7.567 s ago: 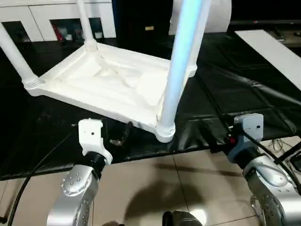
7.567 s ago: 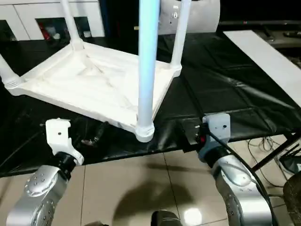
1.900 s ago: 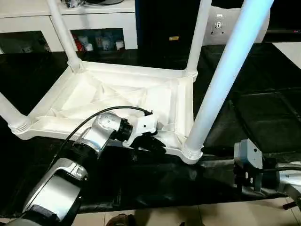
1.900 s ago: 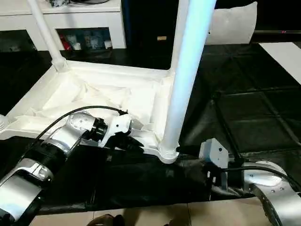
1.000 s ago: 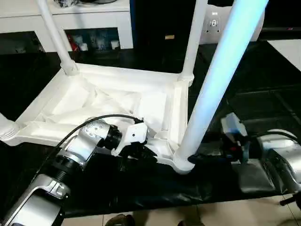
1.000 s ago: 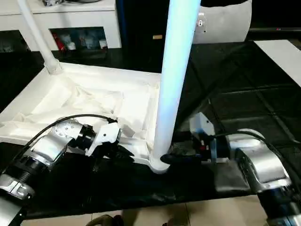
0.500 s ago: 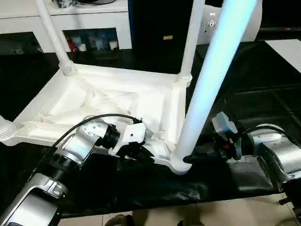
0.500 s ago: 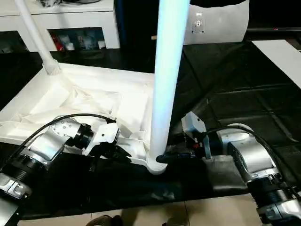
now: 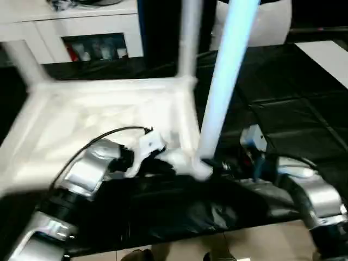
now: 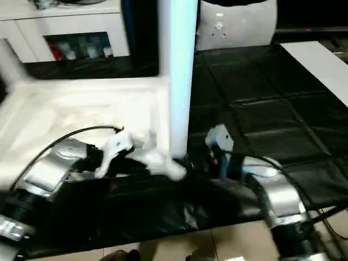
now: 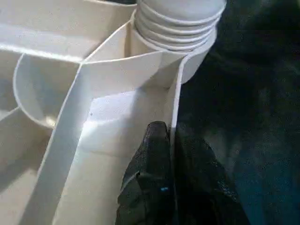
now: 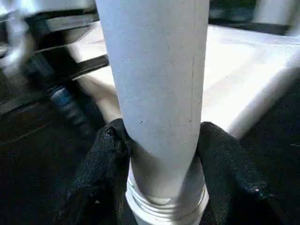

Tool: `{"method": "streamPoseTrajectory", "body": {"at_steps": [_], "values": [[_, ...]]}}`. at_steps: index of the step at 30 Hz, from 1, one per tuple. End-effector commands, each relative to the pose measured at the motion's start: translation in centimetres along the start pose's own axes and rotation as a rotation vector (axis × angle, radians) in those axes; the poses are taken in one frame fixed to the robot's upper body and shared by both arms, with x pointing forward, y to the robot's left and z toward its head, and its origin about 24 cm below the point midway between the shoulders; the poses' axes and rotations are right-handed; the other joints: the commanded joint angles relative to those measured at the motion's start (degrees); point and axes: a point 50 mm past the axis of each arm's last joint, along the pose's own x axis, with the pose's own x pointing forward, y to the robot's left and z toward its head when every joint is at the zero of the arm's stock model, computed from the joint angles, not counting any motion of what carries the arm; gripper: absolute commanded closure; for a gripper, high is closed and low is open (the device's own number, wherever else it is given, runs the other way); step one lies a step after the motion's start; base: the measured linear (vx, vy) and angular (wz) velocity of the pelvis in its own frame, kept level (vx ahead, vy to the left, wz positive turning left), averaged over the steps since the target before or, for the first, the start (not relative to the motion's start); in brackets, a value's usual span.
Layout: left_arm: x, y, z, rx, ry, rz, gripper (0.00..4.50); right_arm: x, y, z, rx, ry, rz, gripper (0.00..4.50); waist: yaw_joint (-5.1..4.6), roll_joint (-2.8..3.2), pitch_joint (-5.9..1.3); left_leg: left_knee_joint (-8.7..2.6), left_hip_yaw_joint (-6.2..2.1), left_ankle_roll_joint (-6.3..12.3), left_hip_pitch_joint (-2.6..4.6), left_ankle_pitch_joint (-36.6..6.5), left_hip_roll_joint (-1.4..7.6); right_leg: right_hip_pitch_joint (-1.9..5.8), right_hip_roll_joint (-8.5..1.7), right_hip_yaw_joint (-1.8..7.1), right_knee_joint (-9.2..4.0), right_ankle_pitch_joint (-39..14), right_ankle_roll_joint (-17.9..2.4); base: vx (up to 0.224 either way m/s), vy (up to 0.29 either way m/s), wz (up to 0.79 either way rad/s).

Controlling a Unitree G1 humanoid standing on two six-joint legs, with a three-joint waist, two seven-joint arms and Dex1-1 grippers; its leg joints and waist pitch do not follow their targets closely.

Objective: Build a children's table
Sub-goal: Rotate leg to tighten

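The children's table lies upside down on the black-covered work surface, close to its near edge. It is all white plastic. The underside of the top faces up, and one sees a raised rim around it and ribs that run toward the corners. The legs stand up from the corner sockets. The near leg rises at the corner closest to the robot, a long smooth cylinder that looks a little bluish in the light. At its lower end there are several rings, and these sit in the round corner socket. A second leg stands at the far corner behind it, and a third leg stands at the far corner on the other side.

The left gripper is at the table's near rim, just beside the socket of the near leg. Its two black fingers are closed narrowly on the thin white wall of the rim, one finger inside and one outside. The silver left forearm reaches to the table from the near side, with a black cable arching over it.

The right gripper holds the near leg low, just above the rings. Its black fingers lie against both sides of the cylinder. The right forearm comes from the side of the table over the black cover.

Behind the table stands a white cabinet with open shelves. In front of the work surface is a tiled floor.
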Motion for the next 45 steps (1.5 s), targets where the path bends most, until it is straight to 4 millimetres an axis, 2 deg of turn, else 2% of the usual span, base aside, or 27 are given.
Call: {"method": "streamPoseTrajectory", "body": {"at_steps": [1, 2, 3, 6, 7, 8, 9, 10, 11, 13, 14, 16, 18, 19, 21, 23, 24, 26, 27, 29, 31, 32, 33, 34, 39, 40, 45], "values": [[1.1, 0.2, 0.8, -0.016, -0.030, 0.082, 4.50, 2.2, 1.6, -1.5, 0.076, 0.045, -0.037, 2.60, 0.44, -0.50, -1.99, -5.35, -2.87, 0.23, 1.86, -19.6, 4.67, 0.22, -3.41, 1.89, -5.37, -16.7, -12.0, 0.000, 0.000, 0.00], [1.2, 0.1, 0.9, -0.018, -0.031, 0.087, 4.50, 2.4, 1.6, -1.4, 0.084, 0.040, -0.060, 2.60, 0.34, -0.50, -1.89, -5.40, -2.83, -0.04, 1.81, -19.7, 4.66, 0.05, -3.35, 1.93, -5.41, -16.9, -11.7, 0.000, 0.000, 0.00], [2.0, 0.1, 1.5, -0.015, -0.041, 0.119, 4.50, 3.5, 1.6, -1.2, 0.126, 0.010, -0.172, 2.60, 0.31, -0.44, -1.75, -5.56, -2.88, -0.97, 1.93, -20.6, 4.60, -0.35, -3.24, 2.00, -5.58, -17.8, -10.7, 0.000, 0.000, 0.00], [3.4, 0.1, 2.5, 0.036, -0.045, 0.165, 4.50, 5.5, 1.1, -0.3, 0.272, -0.080, -0.396, 2.60, 0.10, -0.43, -1.69, -5.86, -3.11, -2.20, 1.83, -22.0, 4.51, -0.57, -3.20, 1.99, -5.63, -19.9, -9.2, 0.000, 0.000, 0.00], [3.5, 0.1, 2.6, 0.048, -0.042, 0.177, 4.50, 5.7, 1.1, -0.1, 0.301, -0.104, -0.411, 2.25, 0.01, -0.22, -1.76, -5.90, -3.16, -2.91, 1.98, -22.7, 4.47, -0.84, -3.26, 2.11, -5.73, -20.5, -8.5, 0.000, 0.000, 0.00], [3.6, 0.2, 2.6, 0.064, -0.041, 0.178, 4.50, 5.6, 1.1, 0.1, 0.274, -0.115, -0.409, 1.90, 0.10, -0.21, -1.97, -6.05, -3.35, -3.23, 1.85, -21.9, 4.59, -0.53, -3.21, 2.03, -5.56, -17.7, -8.3, 0.000, 0.000, 0.00], [3.6, 0.3, 2.6, 0.078, -0.040, 0.181, 4.50, 5.4, 1.1, 0.3, 0.241, -0.122, -0.404, 1.90, 0.35, -0.24, -2.06, -6.06, -3.05, -2.79, 1.88, -19.7, 4.67, -0.33, -2.85, 1.95, -5.39, -12.2, -8.3, 0.000, 0.000, 0.00], [3.6, 0.4, 2.6, 0.090, -0.037, 0.184, 4.50, 5.0, 1.1, 0.4, 0.202, -0.125, -0.396, 1.83, 0.43, -0.35, -2.12, -5.98, -2.89, -2.25, 1.95, -18.8, 4.67, -0.33, -2.76, 1.95, -5.31, -9.4, -8.7, 0.000, 0.000, 0.00], [3.4, 0.6, 2.6, 0.112, -0.033, 0.188, 4.50, 4.5, 1.2, 0.4, 0.154, -0.117, -0.367, 1.68, 0.57, -0.32, -2.20, -5.94, -2.80, -1.13, 1.83, -16.7, 4.68, 0.09, -2.74, 1.78, -5.09, -5.4, -9.4, 0.000, 0.000, 0.00], [3.2, 0.7, 2.4, 0.146, -0.018, 0.175, 4.50, 3.5, 1.1, 0.2, 0.108, -0.103, -0.333, 1.53, 1.10, -0.43, -2.66, -5.20, -2.45, 1.42, 2.00, -10.9, 4.57, 0.66, -2.75, 1.68, -4.48, 3.8, -10.6, 0.026, 0.000, 0.01], [3.0, 0.7, 2.2, 0.163, -0.011, 0.164, 4.50, 2.8, 1.0, 0.0, 0.077, -0.097, -0.293, 1.45, 1.41, -0.49, -2.74, -4.80, -2.36, 3.69, 1.64, -6.9, 4.39, 1.12, -2.91, 1.56, -3.99, 9.8, -11.5, 0.000, 0.000, 0.00], [2.6, 0.8, 1.5, 0.180, 0.005, 0.125, 4.50, 1.0, 0.6, -0.1, 0.021, -0.069, -0.227, 1.24, 1.90, -0.59, -2.65, -4.44, -2.17, 6.31, 1.50, -4.9, 4.40, 1.31, -3.21, 1.54, -3.80, 13.5, -12.4, 0.000, 0.000, 0.00], [2.4, 0.7, 1.3, 0.196, 0.006, 0.089, 4.50, 0.1, 0.2, -0.1, -0.009, -0.053, -0.193, 1.08, 1.98, -0.71, -2.42, -4.54, -2.24, 7.32, 1.30, -6.9, 4.50, 1.52, -3.49, 1.38, -4.09, 9.7, -13.4, 0.000, 0.000, 0.00], [2.1, 0.5, 0.9, 0.223, 0.007, 0.035, 4.50, -1.1, -0.6, 0.1, -0.046, -0.030, -0.157, 1.04, 1.98, -0.74, -2.29, -4.63, -2.28, 7.16, 1.30, -7.9, 4.60, 1.50, -3.56, 1.37, -4.25, 7.7, -13.4, 0.000, 0.000, 0.00], [1.9, 0.4, 0.6, 0.235, 0.009, -0.015, 4.50, -1.9, -1.0, 0.4, -0.071, -0.020, -0.115, 0.81, 1.95, -0.73, -2.03, -4.94, -2.30, 6.25, 1.62, -10.8, 4.85, 1.34, -3.44, 1.43, -4.75, 0.6, -14.0, 0.000, 0.000, 0.00], [1.7, 0.3, 0.3, 0.244, 0.016, -0.050, 4.50, -2.4, -1.4, 0.7, -0.098, -0.010, -0.095, 0.70, 1.96, -0.50, -1.81, -5.14, -2.21, 5.40, 1.88, -11.9, 5.06, 0.98, -3.40, 1.59, -4.91, -2.2, -14.5, 0.000, 0.000, 0.00], [1.4, 0.0, 0.0, 0.274, 0.029, -0.123, 4.50, -3.0, -1.7, 1.2, -0.137, -0.004, -0.027, 0.64, 1.96, -0.80, -1.87, -5.11, -2.22, 5.23, 1.90, -12.4, 4.97, 1.09, -3.38, 1.52, -5.01, -3.2, -14.6, 0.000, 0.000, 0.00], [1.3, -0.1, -0.1, 0.286, 0.036, -0.151, 4.50, -3.2, -1.8, 1.4, -0.153, -0.001, 0.000, 0.64, 2.06, -0.69, -1.81, -5.10, -2.20, 5.29, 1.91, -11.4, 5.14, 1.12, -3.43, 1.61, -4.70, -1.9, -15.1, 0.000, 0.000, 0.00], [0.9, -0.4, -0.4, 0.308, 0.047, -0.241, 4.50, -3.7, -1.7, 1.8, -0.183, 0.026, 0.126, 0.64, 2.09, -1.06, -1.95, -4.84, -2.08, 6.14, 1.91, -10.2, 4.96, 1.21, -3.37, 1.53, -4.47, -0.2, -15.6, 0.000, 0.000, 0.00], [0.7, -0.5, -0.5, 0.322, 0.059, -0.287, 4.50, -3.9, -1.5, 1.8, -0.190, 0.049, 0.203, 0.64, 2.54, -0.93, -1.95, -4.62, -1.95, 7.46, 1.87, -8.2, 5.06, 1.29, -3.45, 1.51, -4.11, 2.6, -16.3, 0.000, 0.000, 0.00], [0.4, -0.6, -0.6, 0.349, 0.086, -0.357, 4.50, -4.2, -1.1, 1.7, -0.182, 0.102, 0.342, 0.64, 2.99, -1.31, -2.07, -4.37, -1.76, 8.70, 1.87, -6.6, 5.13, 1.37, -3.44, 1.40, -3.81, 4.6, -16.8, 0.000, 0.000, 0.00], [0.3, -0.6, -0.6, 0.360, 0.094, -0.377, 4.50, -4.2, -1.0, 1.6, -0.180, 0.122, 0.381, 0.64, 3.43, -1.08, -2.10, -4.27, -1.65, 9.16, 2.03, -6.0, 5.28, 1.18, -3.57, 1.46, -3.73, 4.9, -16.9, 0.000, 0.000, 0.00], [0.3, -0.7, -0.6, 0.369, 0.101, -0.397, 4.50, -4.2, -1.0, 1.5, -0.172, 0.141, 0.416, 0.80, 3.47, -1.44, -2.12, -4.21, -1.65, 9.38, 1.93, -5.8, 5.26, 1.26, -3.56, 1.40, -3.65, 4.9, -17.1, 0.000, 0.000, 0.00], [0.2, -0.7, -0.5, 0.372, 0.103, -0.406, 4.50, -4.2, -1.0, 1.5, -0.168, 0.149, 0.430, 0.90, 3.74, -1.26, -2.14, -4.20, -1.66, 9.36, 1.94, -5.7, 5.32, 1.19, -3.65, 1.39, -3.56, 4.5, -17.3, 0.000, 0.000, 0.00], [0.2, -1.2, -0.4, 0.425, 0.135, -0.498, 4.50, -3.4, -1.0, 1.3, -0.158, 0.178, 0.527, 1.31, 4.09, -1.40, -2.09, -4.45, -1.67, 7.63, 2.08, -7.7, 5.40, 1.01, -3.74, 1.44, -3.78, -0.3, -17.5, 0.000, 0.000, 0.00], [0.2, -1.2, -0.4, 0.430, 0.141, -0.510, 4.50, -3.2, -1.0, 1.3, -0.159, 0.179, 0.547, 1.38, 4.10, -1.75, -2.10, -4.46, -1.61, 7.52, 2.08, -7.7, 5.40, 1.02, -3.72, 1.46, -3.83, -0.5, -17.5, 0.000, 0.000, 0.00], [0.1, -1.3, -0.5, 0.441, 0.150, -0.541, 4.50, -2.8, -0.9, 1.5, -0.151, 0.178, 0.605, 1.80, 4.42, -1.68, -2.35, -4.25, -1.59, 7.87, 2.05, -5.9, 5.34, 1.08, -3.67, 1.41, -3.37, 1.9, -17.7, 0.000, 0.000, 0.00]]}}
